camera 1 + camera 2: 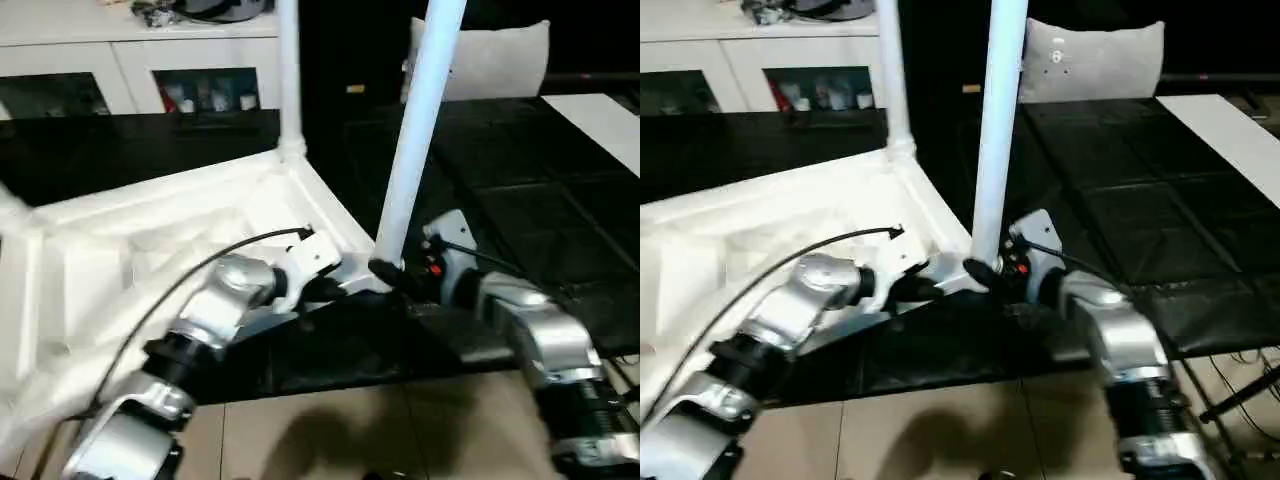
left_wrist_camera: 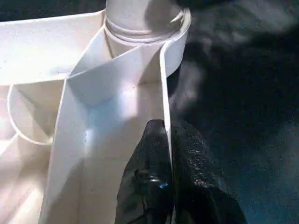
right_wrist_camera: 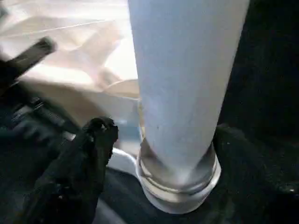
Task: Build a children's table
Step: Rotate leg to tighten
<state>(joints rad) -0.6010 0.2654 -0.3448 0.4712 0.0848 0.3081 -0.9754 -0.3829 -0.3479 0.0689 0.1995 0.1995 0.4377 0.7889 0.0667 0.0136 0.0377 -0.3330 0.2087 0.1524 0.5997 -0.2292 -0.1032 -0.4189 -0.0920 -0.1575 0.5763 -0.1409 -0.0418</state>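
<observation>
Tabletop: the white tabletop (image 1: 150,240) lies upside down on the black work table (image 1: 560,200), ribs up, filling the left half of the head view.
Near leg: one white leg (image 1: 415,130) stands upright in the corner socket (image 3: 180,186) at the centre of the head view, rising out of the top edge.
Far leg: a second leg (image 1: 289,70) stands in the far corner, upper centre.
My left gripper: my left gripper (image 2: 166,154) is pinched on the tabletop's thin side wall, one black finger (image 2: 145,172) on each face, just short of the socket.
My right gripper: my right gripper (image 3: 159,140) has its fingers spread either side of the near leg's base; the finger (image 3: 88,158) I can see well stands just apart from the leg.
Background: a white cabinet (image 1: 120,60) with glass doors sits at upper left; a pale cushion (image 1: 490,60) at upper right.
</observation>
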